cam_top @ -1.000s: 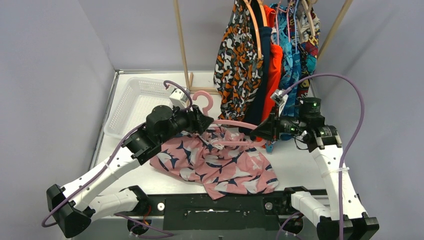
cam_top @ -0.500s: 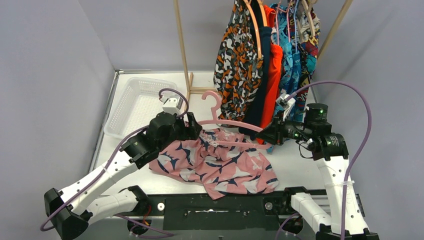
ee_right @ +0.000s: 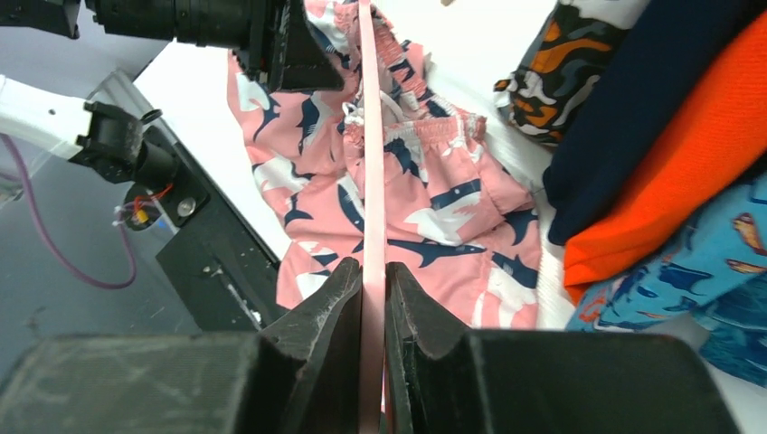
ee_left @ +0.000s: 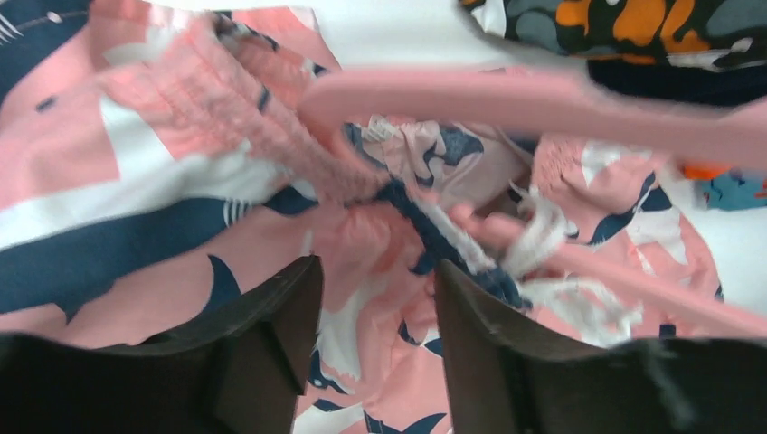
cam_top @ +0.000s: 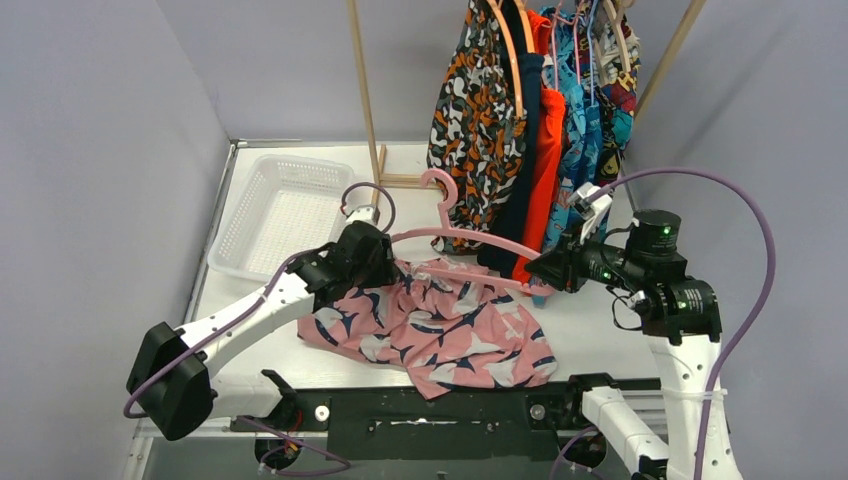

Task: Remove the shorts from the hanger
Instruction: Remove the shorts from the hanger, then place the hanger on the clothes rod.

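Observation:
Pink shorts (cam_top: 440,325) with a navy-white shark print lie crumpled on the table, their waistband still round the lower bar of a pink hanger (cam_top: 470,240). My right gripper (cam_top: 538,272) is shut on the hanger's right end; the right wrist view shows the pink bar (ee_right: 369,136) pinched between the fingers (ee_right: 373,267). My left gripper (cam_top: 388,270) sits low over the waistband at the hanger's left end. Seen from the left wrist, its jaws (ee_left: 375,298) stand apart over the pink fabric (ee_left: 136,181), below the hanger bar (ee_left: 506,99). The drawstring (ee_left: 543,226) lies just ahead.
A white basket (cam_top: 275,205) stands at the back left. On a wooden rack (cam_top: 365,90) at the back hang more shorts: black with orange-white print (cam_top: 480,130), navy (cam_top: 525,150), orange-red (cam_top: 545,150) and blue patterned (cam_top: 585,120), close behind the hanger.
My right gripper has carried the hanger to the right and raised it, so the hook now stands higher and further back. The left arm has dropped lower over the shorts' waistband.

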